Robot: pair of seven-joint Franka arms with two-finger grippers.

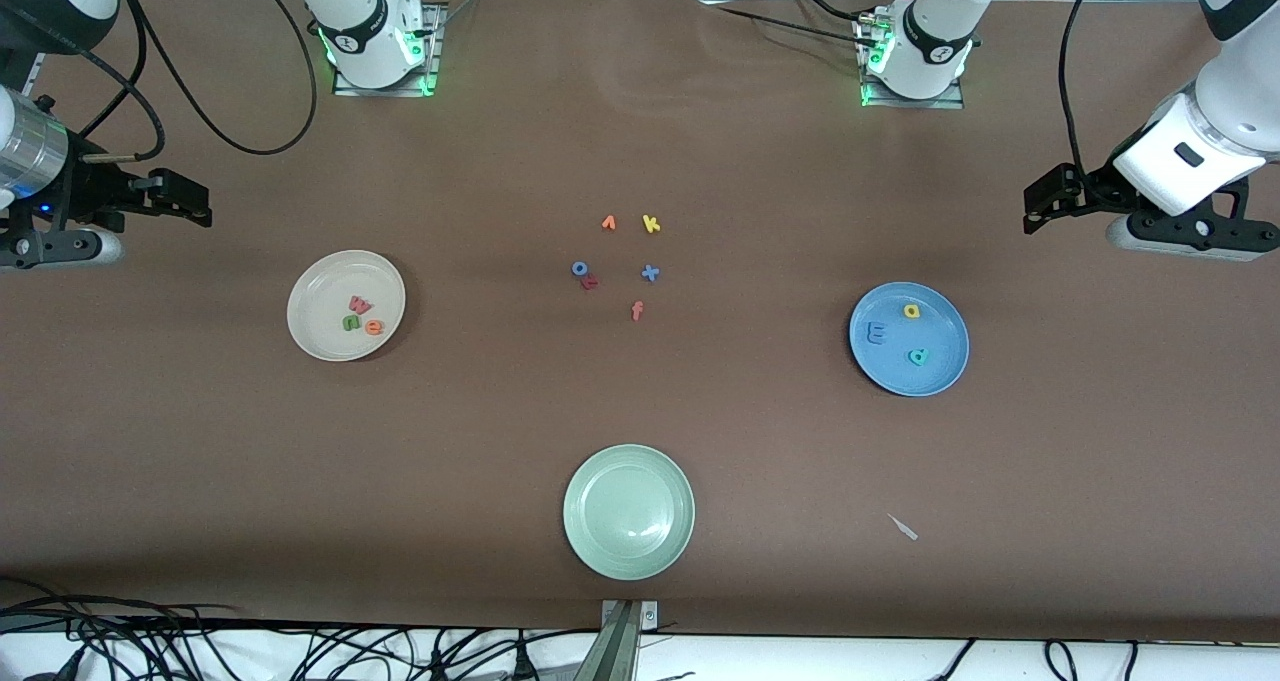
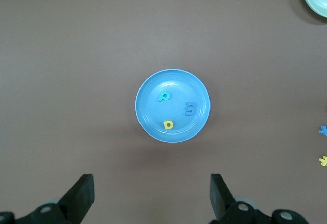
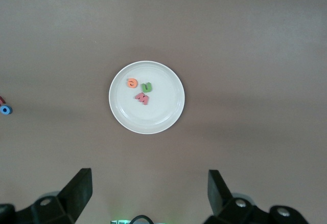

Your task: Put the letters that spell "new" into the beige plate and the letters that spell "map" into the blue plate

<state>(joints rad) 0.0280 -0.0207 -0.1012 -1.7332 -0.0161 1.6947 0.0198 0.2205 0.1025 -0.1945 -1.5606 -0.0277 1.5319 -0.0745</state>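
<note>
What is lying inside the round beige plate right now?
Inside the round beige plate lie three foam letters: pinkish-red w, green n and orange e. Nothing covers them; both grippers are elsewhere.

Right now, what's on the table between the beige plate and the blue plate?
In the front view, loose letters lie between the beige plate and the blue plate: yellow k, blue x, salmon f.

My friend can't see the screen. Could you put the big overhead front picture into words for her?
Three plates sit on a brown table: a beige plate holding three small letters, a blue plate holding three more, and an empty green plate. Loose letters lie mid-table. The left gripper and right gripper wait open at the table's ends.
</note>
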